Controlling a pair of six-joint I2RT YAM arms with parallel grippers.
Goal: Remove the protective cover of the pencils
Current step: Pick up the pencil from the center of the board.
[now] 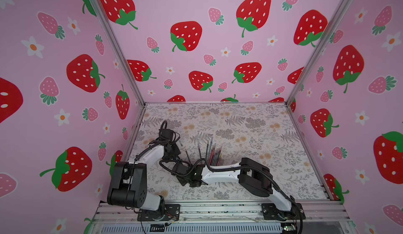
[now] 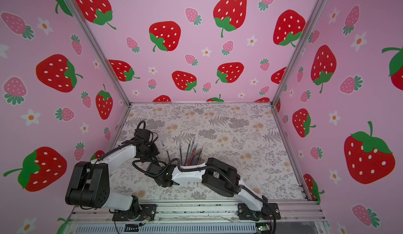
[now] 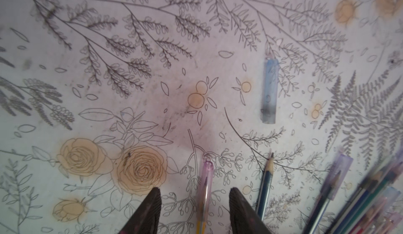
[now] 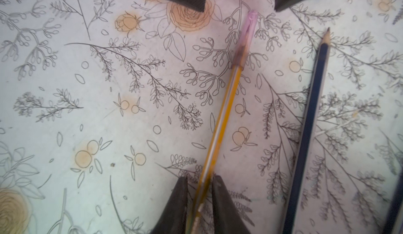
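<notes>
A yellow pencil (image 4: 222,117) lies on the floral table with a pink see-through cover (image 4: 246,36) over its tip. My right gripper (image 4: 199,177) is closing on the yellow shaft near its back end. My left gripper (image 3: 194,189) is open, one finger on each side of the pink cover (image 3: 206,187) without touching it; the right wrist view shows the left gripper (image 4: 239,8) from the other end. An uncovered blue pencil (image 3: 267,182) lies beside the yellow one. Several more pencils (image 1: 214,154) sit in a pile, some still wearing covers (image 3: 340,174).
A loose blue see-through cover (image 3: 270,89) lies on the table (image 1: 250,124) beyond the left gripper. Both arms cross low over the near left part of the table. Strawberry-print walls enclose three sides, and a metal rail (image 1: 218,209) runs along the front.
</notes>
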